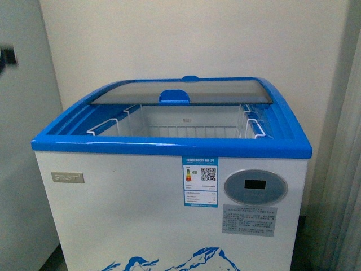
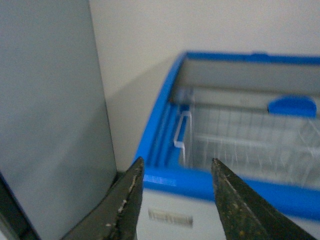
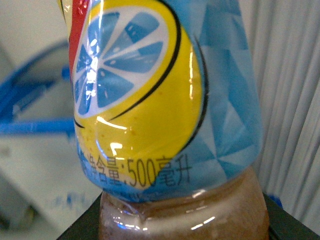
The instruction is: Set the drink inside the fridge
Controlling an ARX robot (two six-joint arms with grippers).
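Only my right wrist view shows the drink (image 3: 150,100). It fills the picture at close range: a pale blue label with a yellow lemon slice, a red streak at one edge and black print, with brownish liquid beyond the label. Dark parts of my right gripper (image 3: 180,225) flank the bottle on both sides. The bottle hangs clear of any surface, so I am grasping it, though my fingertips are hidden behind it. Past the bottle there is a blur of blue rim and a pleated curtain (image 3: 292,100).

The front view shows a dark bit of my left arm at its upper left edge, but not the bottle. It gives the whole fridge (image 1: 169,145): the glass lid (image 1: 141,90) is slid to the back with its blue handle (image 1: 174,97) at the middle. The opening is uncovered and white wire baskets (image 1: 186,131) sit inside. On the white front are an energy sticker (image 1: 199,182), an oval grey display (image 1: 255,186) and a blue mountain decal (image 1: 203,257).

My left wrist view shows my left gripper (image 2: 175,200) released, its dark fingers (image 2: 125,205) spread apart with nothing between them. It is near the fridge's front corner, beside a grey cabinet (image 2: 50,115)
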